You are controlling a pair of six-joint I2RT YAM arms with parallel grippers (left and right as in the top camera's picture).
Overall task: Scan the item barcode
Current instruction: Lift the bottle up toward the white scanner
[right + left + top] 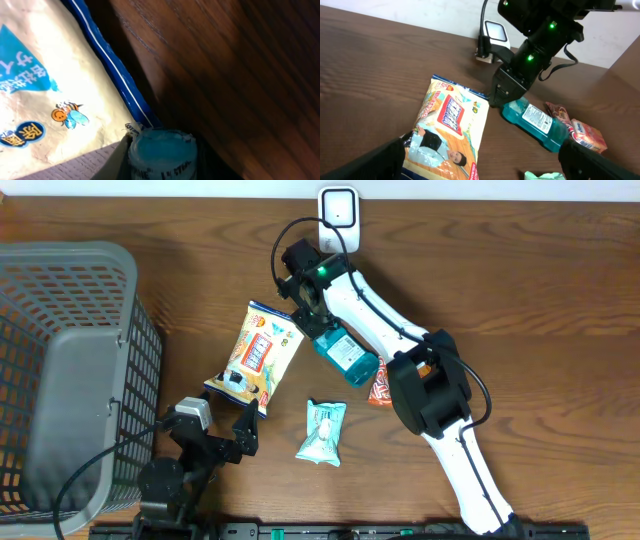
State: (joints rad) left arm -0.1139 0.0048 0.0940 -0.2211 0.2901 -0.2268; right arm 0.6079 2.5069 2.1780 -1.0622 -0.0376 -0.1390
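The right fingers [501,92] are drawn narrow onto the cap [162,152] of the teal mouthwash bottle [347,357]; in the right wrist view the cap fills the gap between them, with a finger close against each side. The bottle lies flat on the bench [530,280], cap toward 11 o'clock and base toward 5 o'clock. The white scanner [338,208] stands at 12 o'clock from these fingers, at the far edge of the bench, with bare wood between the two.

At 9 o'clock of the cap, just beside it, runs the blue-trimmed edge of a snack bag [262,355]; at 4 o'clock of the base a red packet [380,391] lies against the bottle. At 6 o'clock, apart from it, rests 1 small teal packet [322,432]. Open bench spreads toward 3 o'clock and 12 o'clock.

The left fingers [385,160] stand wide and hold nothing; they sit at 7 o'clock of the bottle, over the near end of the snack bag. The grey mesh basket [100,280] takes up the 9 o'clock edge of the bench.
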